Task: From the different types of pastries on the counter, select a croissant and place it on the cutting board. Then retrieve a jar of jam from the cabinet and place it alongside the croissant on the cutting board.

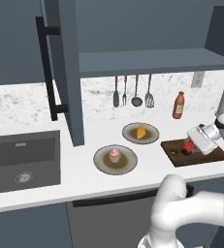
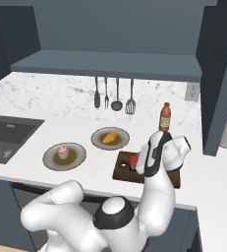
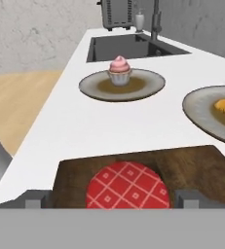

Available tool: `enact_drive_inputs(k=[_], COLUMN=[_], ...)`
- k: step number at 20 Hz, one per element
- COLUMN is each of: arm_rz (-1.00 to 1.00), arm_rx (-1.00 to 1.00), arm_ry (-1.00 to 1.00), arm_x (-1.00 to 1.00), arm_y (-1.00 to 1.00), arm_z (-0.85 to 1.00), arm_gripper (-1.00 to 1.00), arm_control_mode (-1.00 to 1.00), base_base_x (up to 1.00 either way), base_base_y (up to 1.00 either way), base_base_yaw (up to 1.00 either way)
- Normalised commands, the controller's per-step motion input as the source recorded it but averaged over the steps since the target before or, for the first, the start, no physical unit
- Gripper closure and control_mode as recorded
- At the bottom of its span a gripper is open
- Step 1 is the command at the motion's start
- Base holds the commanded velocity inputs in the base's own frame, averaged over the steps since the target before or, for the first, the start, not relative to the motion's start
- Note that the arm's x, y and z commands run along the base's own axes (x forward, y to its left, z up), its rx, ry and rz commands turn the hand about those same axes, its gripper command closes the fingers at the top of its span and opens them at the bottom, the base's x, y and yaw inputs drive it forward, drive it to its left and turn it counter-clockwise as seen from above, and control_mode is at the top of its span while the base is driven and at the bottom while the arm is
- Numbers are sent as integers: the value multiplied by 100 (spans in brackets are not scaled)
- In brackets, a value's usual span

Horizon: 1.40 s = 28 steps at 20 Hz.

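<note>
Hovering at the board (image 1: 203, 156), the gripper (image 1: 190, 147) has its fingers spread wide on either side of the jar (image 1: 186, 146), released and gripping nothing. The jar stands upright on the board; in the hand view its red checked lid (image 3: 128, 186) sits between the two fingertips (image 3: 191, 199). The croissant (image 1: 140, 131) lies on its plate (image 1: 129, 131), left of the board and further back. The cupcake (image 1: 115, 154) sits on the nearer plate (image 1: 102, 161). The cabinet door (image 1: 65, 72) is swung open over the counter (image 1: 79, 177).
</note>
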Motion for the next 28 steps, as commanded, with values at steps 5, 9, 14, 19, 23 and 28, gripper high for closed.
enact_drive_inputs(k=[5, 9, 14, 19, 23, 28], arm_rz=[1, 0, -19, -32, -30, -21], arm_rx=[-6, -11, -1, 0, -2, -3], arm_ry=[-20, -24, -15, -22, -25, -11], arm_x=[-7, 0, -84, -96, -35, 0], arm_y=[38, 41, 3, 5, 57, 86], arm_z=[51, 65, 8, 11, 61, 51], arm_gripper=[-100, -100, -100, -100, -100, -100], arm_control_mode=[-100, -100, -100, -100, -100, -100], base_base_x=[0, 0, 0, 0, 0, 0], base_base_y=[0, 0, 0, 0, 0, 0], base_base_yaw=[0, 0, 0, 0, 0, 0])
